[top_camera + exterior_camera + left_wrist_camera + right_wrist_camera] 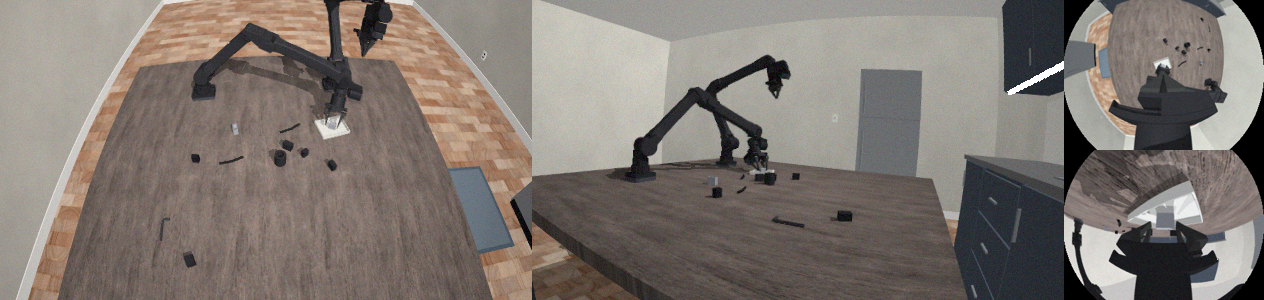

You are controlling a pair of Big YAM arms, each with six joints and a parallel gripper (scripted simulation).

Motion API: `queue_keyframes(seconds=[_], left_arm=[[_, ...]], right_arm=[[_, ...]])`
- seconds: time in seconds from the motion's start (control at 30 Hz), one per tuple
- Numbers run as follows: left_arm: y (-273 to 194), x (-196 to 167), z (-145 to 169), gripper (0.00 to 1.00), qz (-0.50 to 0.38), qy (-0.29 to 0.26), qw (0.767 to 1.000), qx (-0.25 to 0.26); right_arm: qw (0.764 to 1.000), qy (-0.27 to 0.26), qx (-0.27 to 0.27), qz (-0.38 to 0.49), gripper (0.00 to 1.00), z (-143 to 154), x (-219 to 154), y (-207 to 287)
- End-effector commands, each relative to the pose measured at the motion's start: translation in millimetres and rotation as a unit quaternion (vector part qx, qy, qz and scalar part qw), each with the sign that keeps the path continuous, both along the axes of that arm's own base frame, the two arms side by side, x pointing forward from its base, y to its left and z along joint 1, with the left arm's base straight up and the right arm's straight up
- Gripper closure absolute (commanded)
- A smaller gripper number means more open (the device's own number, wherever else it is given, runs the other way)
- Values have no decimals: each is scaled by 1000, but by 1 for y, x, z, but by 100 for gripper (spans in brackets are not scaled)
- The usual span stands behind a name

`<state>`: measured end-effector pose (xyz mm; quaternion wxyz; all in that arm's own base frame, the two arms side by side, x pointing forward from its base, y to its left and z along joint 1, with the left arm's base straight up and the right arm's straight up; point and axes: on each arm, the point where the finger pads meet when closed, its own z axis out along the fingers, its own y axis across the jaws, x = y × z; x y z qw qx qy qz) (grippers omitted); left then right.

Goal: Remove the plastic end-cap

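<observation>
The white parts tray (341, 133) (1188, 203) lies under my right gripper (333, 125) (760, 168) (1163, 223). That gripper points down with its fingers spread open. The grey end-cap (332, 123) (1165, 216) is inside the tray, between and just beyond the open fingertips. Whether it still touches a finger I cannot tell. My left gripper (364, 53) (776, 96) (1163, 73) is raised high behind the tray, shut, with nothing on its fingertips.
A small light grey part (235, 129) (712, 180) lies left of the tray in the top view. A black cylinder (280, 158), a dark block (332, 165), a thin curved black strip (290, 128) and several other dark pieces lie around. The right arm reaches across in front of the left arm's base.
</observation>
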<state>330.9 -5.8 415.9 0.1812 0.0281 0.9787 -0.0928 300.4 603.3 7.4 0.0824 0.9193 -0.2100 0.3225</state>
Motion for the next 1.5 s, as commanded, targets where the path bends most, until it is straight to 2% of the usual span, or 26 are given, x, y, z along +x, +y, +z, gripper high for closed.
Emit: queue_keyframes(seconds=[0.0, 0.03, 0.27, 0.37, 0.4, 0.47, 0.53, 0.6, 0.7, 0.83, 0.9, 1.03, 1.4, 1.47], left_arm=[[-1, 8, 26, 100, 1, -28, 1000, 3], [-1, 8, 26, 100, 1, -28, 1000, 3], [-1, 8, 26, 100, 1, -28, 1000, 3], [-1, 8, 26, 100, 1, -28, 1000, 3], [-1, 8, 26, 100, 1, -28, 1000, 3], [-1, 14, 15, 100, 6, -28, 1000, 1], [-1, 23, 15, 100, 7, -45, 999, 3], [-1, 30, 5, 100, 9, -56, 998, 6], [1, 50, 8, 100, 12, -107, 994, 17], [2, 68, 7, 100, 15, -136, 990, 23], [2, 68, 7, 100, 15, -136, 990, 23], [3, 84, 9, 100, 19, -173, 984, 28], [4, 117, 22, 100, 29, -263, 964, 39], [4, 117, 22, 100, 29, -263, 964, 39]], right_arm=[[999, -8, 36, 0, 8, 45, -10, 25], [999, -9, 37, 0, 0, 50, -13, 27], [999, -11, 44, -1, 0, 80, -31, 36], [999, -11, 43, -1, 0, 82, -32, 37], [999, -9, 36, -1, 0, 73, -34, 37], [998, -13, 57, -13, 0, 85, -36, 40], [996, -15, 74, -40, 0, 82, -32, 33], [990, -20, 113, -78, 0, 83, -22, 31], [975, -10, 174, -139, 0, 74, -18, 24], [955, 0, 230, -189, 0, 72, -14, 23], [955, 0, 230, -189, 0, 72, -14, 23], [918, 10, 302, -256, 0, 71, -10, 22], [813, 56, 434, -384, 0, 74, -2, 19], [813, 56, 434, -384, 0, 74, -2, 19]])
